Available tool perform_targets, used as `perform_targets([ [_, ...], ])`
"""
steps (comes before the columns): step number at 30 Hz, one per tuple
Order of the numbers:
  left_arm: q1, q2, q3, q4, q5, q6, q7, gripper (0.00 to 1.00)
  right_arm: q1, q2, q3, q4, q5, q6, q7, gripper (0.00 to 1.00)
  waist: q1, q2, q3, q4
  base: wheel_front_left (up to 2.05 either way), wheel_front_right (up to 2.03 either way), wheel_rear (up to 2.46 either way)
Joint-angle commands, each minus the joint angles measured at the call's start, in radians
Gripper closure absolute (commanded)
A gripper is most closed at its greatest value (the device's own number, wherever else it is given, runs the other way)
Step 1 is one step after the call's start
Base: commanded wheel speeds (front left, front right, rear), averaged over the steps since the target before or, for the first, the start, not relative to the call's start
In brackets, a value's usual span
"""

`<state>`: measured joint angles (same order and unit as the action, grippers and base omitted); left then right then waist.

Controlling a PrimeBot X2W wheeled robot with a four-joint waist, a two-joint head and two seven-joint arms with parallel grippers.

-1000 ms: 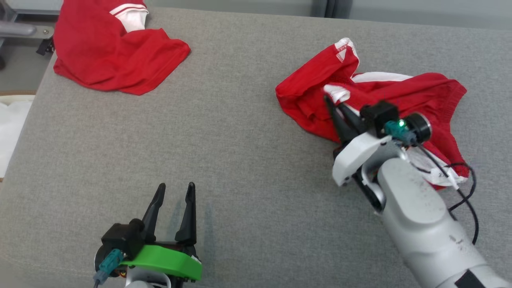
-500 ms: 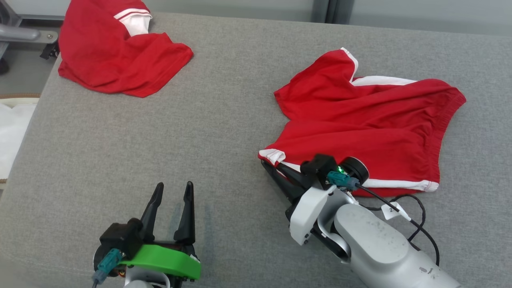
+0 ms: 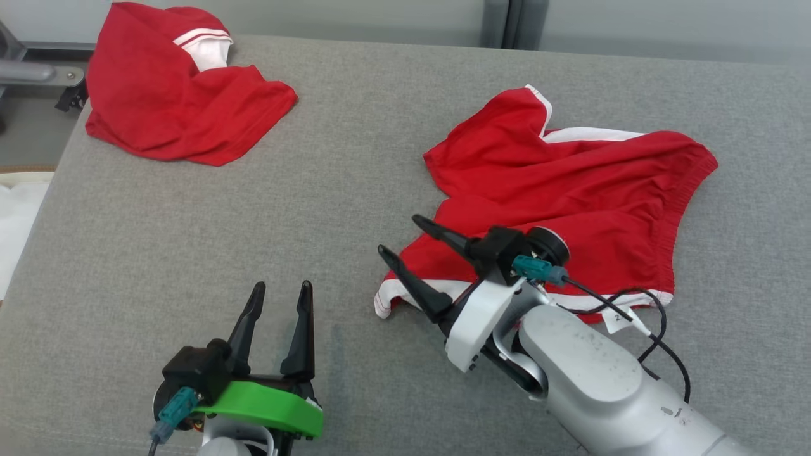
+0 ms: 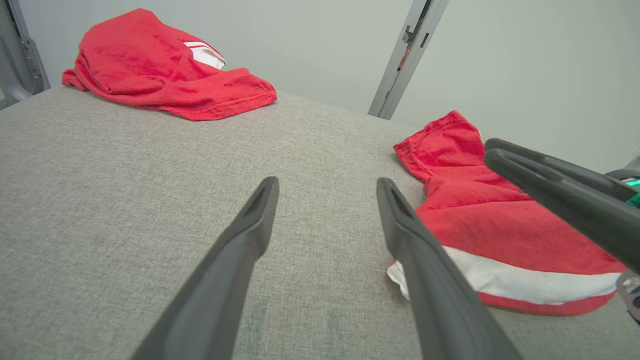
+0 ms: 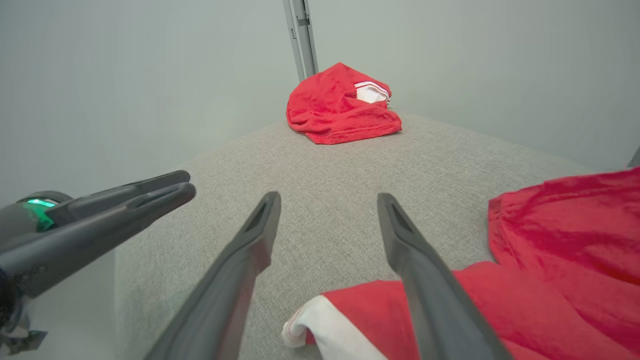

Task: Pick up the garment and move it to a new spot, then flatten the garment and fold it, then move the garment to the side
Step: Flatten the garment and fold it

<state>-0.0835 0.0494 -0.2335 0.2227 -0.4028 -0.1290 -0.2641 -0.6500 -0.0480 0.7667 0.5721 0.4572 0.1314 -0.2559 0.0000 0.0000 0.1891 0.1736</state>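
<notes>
Since half a second ago the right gripper point(image 3: 398, 234) has let go. Its two dark fingers, then pinched on the white-trimmed hem corner, now stand wide apart with nothing between them, and the corner lies on the grey padded surface point(image 3: 355, 190).

Nearest the robot, at the lower left of the head view, the left gripper point(image 3: 282, 287) hovers released too, fingers spread over bare grey fabric, well apart from any cloth. Just beyond, to its right, the right gripper's fingers hang over the near left corner of the garment point(image 3: 570, 190), a pair of red shorts with white trim; whether they touch the cloth I cannot tell. The shorts lie spread on the right half of the surface, waistband toward the right, lightly wrinkled. A black cable point(image 3: 659, 342) from the right arm loops over their near edge. Far off, at the back left corner, a second red garment point(image 3: 177, 107) lies crumpled.
</notes>
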Motion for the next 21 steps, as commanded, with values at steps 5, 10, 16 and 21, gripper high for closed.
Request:
perform_targets([
  [5, -0.018, 0.002, -0.01, -0.002, 0.01, -0.003, -0.001, 0.0, 0.021, -0.005, -0.151, -0.021, -0.083, -0.001, -0.01, 0.0, 0.0, 0.0, -0.035, -0.034, 0.0, 0.0, 0.0],
  [10, -0.001, 0.002, -0.007, 0.005, 0.013, -0.003, -0.001, 0.0, 0.111, -0.004, -0.359, -0.064, -0.189, -0.001, -0.01, 0.0, 0.0, 0.0, -0.072, -0.061, 0.0, 0.0, 0.0],
  [16, 0.038, 0.002, -0.001, 0.02, 0.018, -0.003, -0.001, 0.0, 0.269, -0.004, -0.591, -0.105, -0.311, -0.001, -0.01, 0.0, 0.0, 0.0, -0.136, -0.085, 0.0, 0.0, 0.0],
  [21, 0.074, 0.002, 0.011, 0.024, 0.018, -0.003, 0.0, 0.0, 0.385, -0.004, -0.703, -0.137, -0.352, -0.001, -0.01, 0.0, 0.0, 0.0, -0.176, -0.103, 0.0, 0.0, 0.0],
])
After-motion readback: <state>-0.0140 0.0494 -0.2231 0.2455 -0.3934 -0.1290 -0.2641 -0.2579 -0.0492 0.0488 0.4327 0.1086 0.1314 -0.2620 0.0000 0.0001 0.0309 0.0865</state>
